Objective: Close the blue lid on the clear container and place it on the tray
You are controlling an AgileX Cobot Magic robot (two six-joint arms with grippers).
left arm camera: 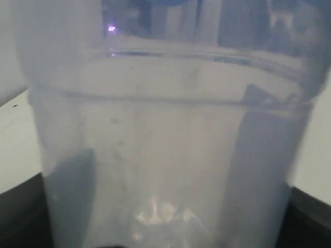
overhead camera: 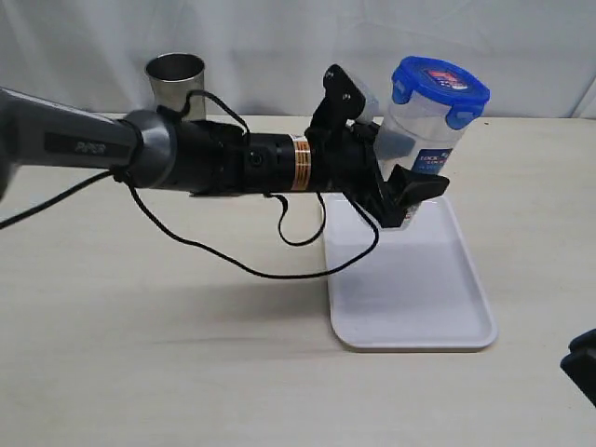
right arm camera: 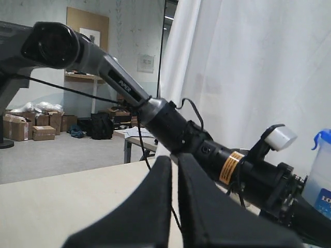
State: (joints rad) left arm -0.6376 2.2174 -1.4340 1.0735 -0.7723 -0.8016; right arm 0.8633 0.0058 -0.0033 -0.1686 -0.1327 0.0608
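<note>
The clear container (overhead camera: pixel 421 140) leans over the far end of the white tray (overhead camera: pixel 410 307), and the blue lid (overhead camera: pixel 440 88) sits on its top. My left gripper (overhead camera: pixel 410 189) is shut on the container's lower body. Whether its base touches the tray I cannot tell. In the left wrist view the clear container (left arm camera: pixel 165 155) fills the picture between the dark fingers. The right gripper (right arm camera: pixel 175 161) is shut with nothing in it and stays high at the near right, where only a corner of it (overhead camera: pixel 582 365) shows. From there the container (right arm camera: pixel 320 178) appears at the edge.
A steel tumbler (overhead camera: pixel 177 79) stands at the back left, behind the left arm (overhead camera: pixel 214 154). A black cable (overhead camera: pixel 242 265) loops down from that arm over the table. White curtain closes off the back.
</note>
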